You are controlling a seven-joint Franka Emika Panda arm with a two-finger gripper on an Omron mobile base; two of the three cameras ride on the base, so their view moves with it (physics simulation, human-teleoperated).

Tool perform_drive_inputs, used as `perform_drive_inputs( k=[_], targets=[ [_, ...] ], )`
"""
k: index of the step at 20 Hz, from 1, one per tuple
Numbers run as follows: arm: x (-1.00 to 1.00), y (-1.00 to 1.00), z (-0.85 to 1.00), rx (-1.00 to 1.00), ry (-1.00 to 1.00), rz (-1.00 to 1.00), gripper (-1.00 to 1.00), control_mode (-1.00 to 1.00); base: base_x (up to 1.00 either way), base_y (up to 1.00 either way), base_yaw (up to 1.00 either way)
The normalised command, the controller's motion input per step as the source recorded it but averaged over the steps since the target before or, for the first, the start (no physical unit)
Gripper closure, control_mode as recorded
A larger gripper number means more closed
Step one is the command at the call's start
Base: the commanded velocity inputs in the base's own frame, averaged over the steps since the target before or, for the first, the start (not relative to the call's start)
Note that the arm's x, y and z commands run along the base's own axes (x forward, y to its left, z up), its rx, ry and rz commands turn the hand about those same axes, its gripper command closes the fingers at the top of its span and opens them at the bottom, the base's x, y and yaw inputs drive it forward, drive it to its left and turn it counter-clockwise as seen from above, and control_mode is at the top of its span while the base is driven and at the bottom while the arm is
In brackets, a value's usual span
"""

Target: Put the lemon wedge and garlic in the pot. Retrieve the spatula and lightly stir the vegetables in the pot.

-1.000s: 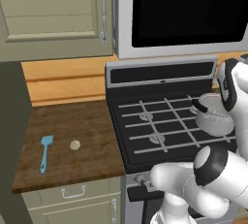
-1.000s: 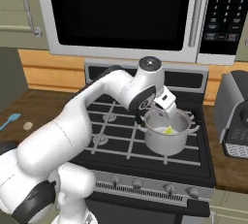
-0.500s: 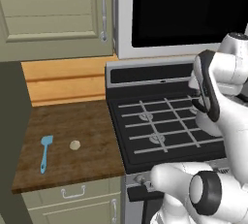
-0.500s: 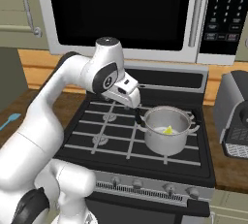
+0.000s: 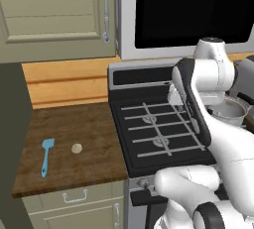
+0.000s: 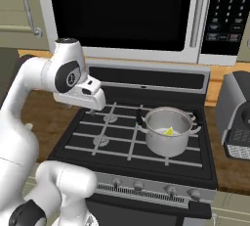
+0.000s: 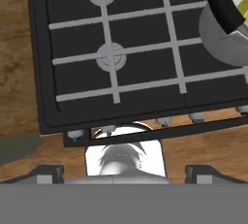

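The steel pot (image 6: 167,132) stands on the stove's right front burner, and the yellow lemon wedge (image 6: 169,131) lies inside it. On the wooden counter left of the stove rest the beige garlic (image 5: 76,148) and, further left, the light-blue spatula (image 5: 46,157). My gripper (image 6: 91,106) hangs over the stove's left burners, well clear of the pot and some way right of the garlic. The hand view has its fingertips (image 7: 48,171) wide apart with nothing between them, so it is open. The pot's rim (image 7: 219,5) shows at that view's top right.
The black stove grate (image 6: 112,137) lies under the hand. A microwave (image 6: 127,14) hangs above the stove. A grey coffee machine (image 6: 237,115) stands on the right counter. Cabinet doors (image 5: 59,15) rise behind the left counter (image 5: 89,129).
The arm has swung left, from above the pot to above the left burners. The gripper stays open and empty. The lemon wedge stays in the pot.
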Motion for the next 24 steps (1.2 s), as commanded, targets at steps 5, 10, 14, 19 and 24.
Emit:
perform_drive_inputs(
  k=[5,10,14,19,24],
  targets=[
    [-0.43,1.0,-0.55,-0.09,0.0,0.2,-1.0,-1.0,0.0,0.0,0.0],
    [0.02,1.0,-0.39,-0.08,0.01,0.11,-1.0,-1.0,0.0,0.0,0.0],
    [0.46,1.0,-0.12,-0.01,0.1,0.05,-1.0,-1.0,0.0,0.0,0.0],
    [0.5,1.0,-0.14,0.0,0.12,0.02,-1.0,-1.0,0.0,0.0,0.0],
    [0.26,0.99,-0.35,0.0,0.09,0.01,-1.0,-1.0,0.0,0.0,0.0]
  ],
)
